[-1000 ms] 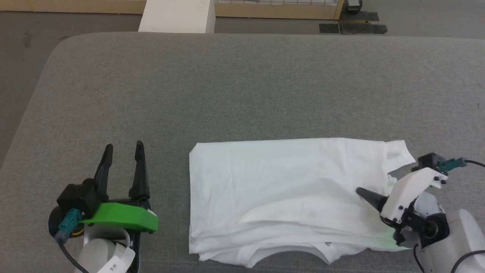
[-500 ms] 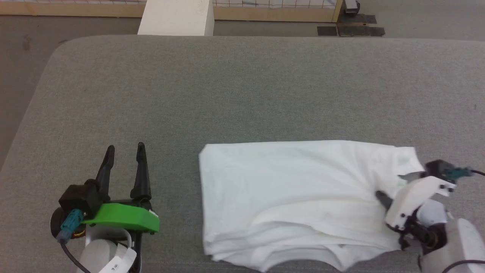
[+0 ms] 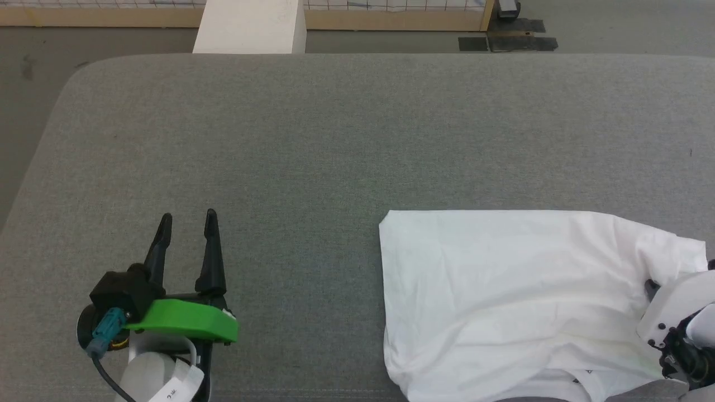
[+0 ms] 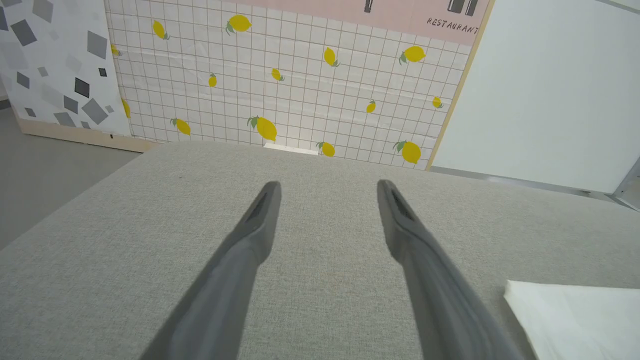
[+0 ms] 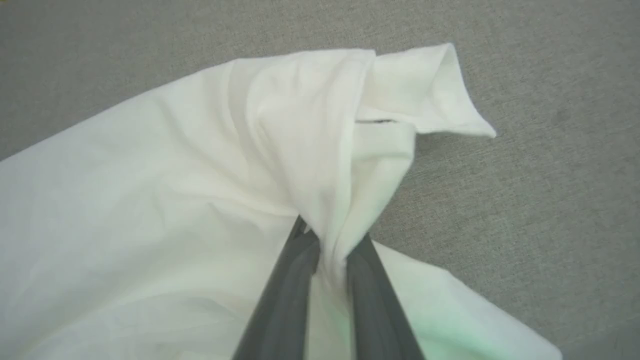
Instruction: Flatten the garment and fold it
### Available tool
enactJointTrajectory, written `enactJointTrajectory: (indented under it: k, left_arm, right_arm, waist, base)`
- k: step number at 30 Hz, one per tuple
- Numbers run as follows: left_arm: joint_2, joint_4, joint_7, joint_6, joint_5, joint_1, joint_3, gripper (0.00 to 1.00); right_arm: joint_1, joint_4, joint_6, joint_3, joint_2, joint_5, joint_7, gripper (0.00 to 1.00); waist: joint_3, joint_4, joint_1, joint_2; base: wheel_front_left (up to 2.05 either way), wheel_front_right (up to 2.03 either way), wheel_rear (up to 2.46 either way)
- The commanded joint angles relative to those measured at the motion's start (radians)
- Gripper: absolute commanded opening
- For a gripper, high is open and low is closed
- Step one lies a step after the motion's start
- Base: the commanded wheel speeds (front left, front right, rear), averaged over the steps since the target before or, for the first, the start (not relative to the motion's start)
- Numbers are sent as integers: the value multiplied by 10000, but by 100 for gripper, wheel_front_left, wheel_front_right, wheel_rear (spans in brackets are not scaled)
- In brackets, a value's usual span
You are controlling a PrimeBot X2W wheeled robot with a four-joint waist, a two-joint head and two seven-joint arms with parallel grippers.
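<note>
My right claw [image 5: 329,242] at four o'clock, pinching thin white fabric shirt [image 3: 503,290], my left claw [image 3: 187,220] at eight, spread, pointing twelve.

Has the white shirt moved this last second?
Yes. The plain white thin-fabric shirt slid to the robot's right, away from the white box, pulled by the right gripper.

Light even and diffuse; head view bright and sharp, shadows faint. Garment [image 3: 503,290] near clipping, folds low in contrast. Left wrist view: left gripper [image 4: 327,186] goes soft toward the bottom edge; tiled wall [image 4: 300,75] lines bow slightly. Right wrist view: pale green cast on cloth beside right gripper [image 5: 330,240]; soft shadow under the raised fold.
</note>
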Motion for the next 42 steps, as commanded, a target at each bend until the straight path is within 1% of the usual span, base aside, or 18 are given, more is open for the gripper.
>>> enactJointTrajectory:
  k: [1,4,6,9,12,15,17,19,22,26,31,32,33,34,38,42]
  left_arm:
    - [-50,6,-38,-68,45,15,-30,100]
    - [-52,26,-38,-68,39,39,-85,100]
    - [-53,38,-38,-68,43,54,-111,100]
    - [-47,39,-38,-68,42,67,-111,100]
    - [-48,43,-38,-68,47,48,-125,100]
    - [-50,45,-38,-68,31,5,-159,100]
    - [-51,43,-38,-68,11,-34,-185,100]
    - [-52,47,-38,-68,-5,-84,-234,100]
    - [-54,66,-38,-69,-42,-173,-335,100]
    - [-52,87,-38,-69,-101,-297,-444,100]
    - [-55,100,-38,-69,-124,-399,-499,100]
    - [-56,103,-38,-69,-128,-413,-508,100]
    - [-57,106,-38,-69,-130,-418,-512,100]
    - [-58,113,-38,-69,-132,-420,-517,100]
    - [-61,155,-38,-69,-139,-371,-487,100]
    - [-58,213,-38,-69,-147,-270,-407,100]
  right_arm:
    - [207,-357,-19,255,-24,-18,65,0]
    - [590,-1397,-19,992,-24,110,349,0]
    - [890,-2298,-19,1641,-24,303,683,0]
    - [1366,-3799,-19,2863,-24,354,1267,0]
    - [1636,-4959,-19,4214,-24,184,1919,0]
    - [1614,-5503,-19,5508,-24,43,2417,0]
    - [1416,-5460,-19,6293,-24,-106,2627,0]
    - [1148,-5150,-19,7001,-24,-109,2764,0]
    - [662,-4342,-19,7845,-24,-4,2817,0]
    - [-10,-3132,-19,8546,-24,234,2730,0]
    - [-776,-1619,-19,9006,-24,635,2555,0]
    - [-927,-1323,-19,9104,-24,728,2501,18]
    - [-1038,-1115,-19,9207,-24,810,2444,88]
    - [-1153,-877,-19,9299,-24,923,2382,100]
    - [-1463,-405,-19,9661,-24,1307,2139,100]
    - [-1700,-592,-19,9978,-24,1659,1713,100]
  waist:
    - [-40,14,0,0]
    - [-89,40,0,0]
    - [-119,58,0,0]
    - [-130,73,0,0]
    - [-109,115,0,0]
    - [-63,175,0,0]
    - [-11,219,0,0]
    - [61,287,0,0]
    - [176,442,0,0]
    - [375,670,0,0]
    - [574,882,0,0]
    - [599,918,0,0]
    - [611,938,0,0]
    - [615,958,0,0]
    - [548,951,0,0]
    - [372,807,0,0]
  base:
    - [0,0,0]
    - [0,0,0]
    - [0,0,0]
    - [0,0,0]
    - [0,0,0]
    - [0,0,0]
    - [0,0,0]
    - [0,0,0]
    - [0,0,0]
    - [0,0,0]
    - [0,0,0]
    - [0,0,0]
    - [0,0,0]
    - [0,0,0]
    - [0,0,0]
    - [0,0,0]
